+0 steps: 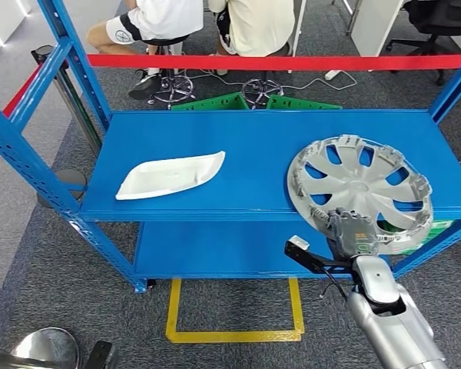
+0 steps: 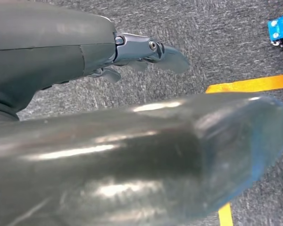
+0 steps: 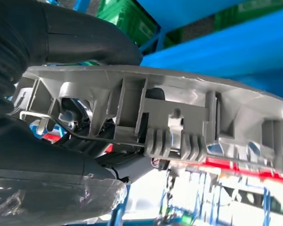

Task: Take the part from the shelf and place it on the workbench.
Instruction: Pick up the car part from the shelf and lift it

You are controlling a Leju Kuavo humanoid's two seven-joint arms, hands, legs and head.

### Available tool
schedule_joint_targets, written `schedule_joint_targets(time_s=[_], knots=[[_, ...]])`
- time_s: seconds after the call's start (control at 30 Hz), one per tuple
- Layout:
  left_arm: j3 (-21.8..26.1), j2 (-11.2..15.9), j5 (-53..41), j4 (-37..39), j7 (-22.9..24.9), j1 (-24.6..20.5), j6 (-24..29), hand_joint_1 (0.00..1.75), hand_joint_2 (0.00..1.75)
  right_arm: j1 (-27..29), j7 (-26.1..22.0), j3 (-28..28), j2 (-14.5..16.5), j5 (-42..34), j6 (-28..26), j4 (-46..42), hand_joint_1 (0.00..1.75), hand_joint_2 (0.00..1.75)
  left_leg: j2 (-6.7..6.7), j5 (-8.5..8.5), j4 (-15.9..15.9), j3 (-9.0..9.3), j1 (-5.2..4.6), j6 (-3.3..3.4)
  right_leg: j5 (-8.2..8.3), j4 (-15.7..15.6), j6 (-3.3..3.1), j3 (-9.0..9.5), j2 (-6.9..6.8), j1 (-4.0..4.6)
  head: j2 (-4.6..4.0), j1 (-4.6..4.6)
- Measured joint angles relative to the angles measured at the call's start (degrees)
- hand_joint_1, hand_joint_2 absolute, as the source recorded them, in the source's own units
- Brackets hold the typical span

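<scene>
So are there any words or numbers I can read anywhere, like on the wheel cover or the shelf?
None can be read.
Wheel cover: no words visible.
Blue shelf: no words visible.
Green crate under the cover's edge: no words readable.
Round logo on a person's shorts: too blurred to read.

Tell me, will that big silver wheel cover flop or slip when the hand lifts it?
Probably stiff: the wheel cover has moulded ribs underneath. Likely light, being thin and spoked. The right hand grips only its rim, so it may tilt.

Right hand point(image 1: 351, 233) fingers point(image 3: 79, 42) clamped; left hand point(image 2: 147, 49) hangs open.
</scene>
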Motion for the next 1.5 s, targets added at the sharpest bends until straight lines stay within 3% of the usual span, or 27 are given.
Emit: schedule_joint_targets(time_s=[0.1, 0.23, 0.9, 1.17, 1.33, 1.43, 1.5], knots=[[0.5, -0.1, 0.3, 0.0, -0.5, 0.0, -0.1, 0.00, 0.00, 2.8, 0.1, -1.6, 0.4, 1.7, -4.3, -3.9, 1.75, 1.75, 0.00, -0.01, 0.0, -0.03, 0.00, 0.00, -0.02, 0.0, -0.02, -0.03, 0.00, 0.00, 0.00, 0.00], [1.2, -0.3, 0.4, 0.0, -0.8, 0.0, 0.2, 0.00, 1.75, 6.7, -0.2, -3.7, 1.1, 4.2, -8.3, -9.9, 1.75, 1.75, 0.00, -0.05, 0.0, -0.05, 0.00, -0.06, -0.08, 0.0, -0.09, -0.07, 0.02, 0.01, 0.00, -0.01], [2.3, -0.5, 0.4, 0.0, -2.6, 0.0, 1.2, 0.00, 1.75, 15.7, -2.5, -4.4, 1.8, 8.7, -10.5, -27.2, 1.75, 1.75, 0.01, -0.10, 0.0, -0.09, 0.00, -0.11, -0.13, 0.1, -0.15, -0.17, 0.03, 0.01, 0.00, -0.01], [2.9, -0.5, -0.2, 0.0, -1.6, 0.0, 2.9, 0.00, 1.75, 18.4, -5.6, -4.0, 1.8, 2.7, -11.8, -30.9, 1.75, 1.75, 0.00, -0.20, 0.0, -0.13, -0.23, 0.01, -0.15, 0.0, -0.04, -0.17, 0.00, -0.19, 0.00, -0.01], [2.9, -0.5, -0.9, 0.0, -1.4, 0.0, 3.5, 0.00, 1.75, 22.0, -7.9, -2.7, 1.8, 1.1, -13.0, -35.1, 1.75, 1.75, 0.00, -0.49, 0.1, -0.13, -0.70, 0.47, -0.29, -0.1, 0.36, -0.13, 0.00, -0.65, 0.00, -0.03], [2.9, -0.5, -1.3, 0.0, -1.2, 0.0, 3.7, 0.00, 1.75, 23.6, -8.4, -2.1, 1.6, 1.1, -13.2, -37.0, 1.75, 1.75, 0.07, -0.11, -0.3, 0.02, -0.72, 1.12, -0.33, -0.2, 0.91, -0.10, 0.06, -0.84, 0.00, -0.03], [2.9, -0.5, -1.6, 0.0, -1.2, -0.1, 3.7, 0.00, 1.75, 24.3, -8.7, -1.7, 1.3, 0.9, -13.5, -38.0, 1.75, 1.75, 0.21, 0.31, -1.0, 0.18, -0.41, 1.56, -2.63, 2.6, 1.06, -1.33, 0.09, -0.76, 0.00, 0.15]])
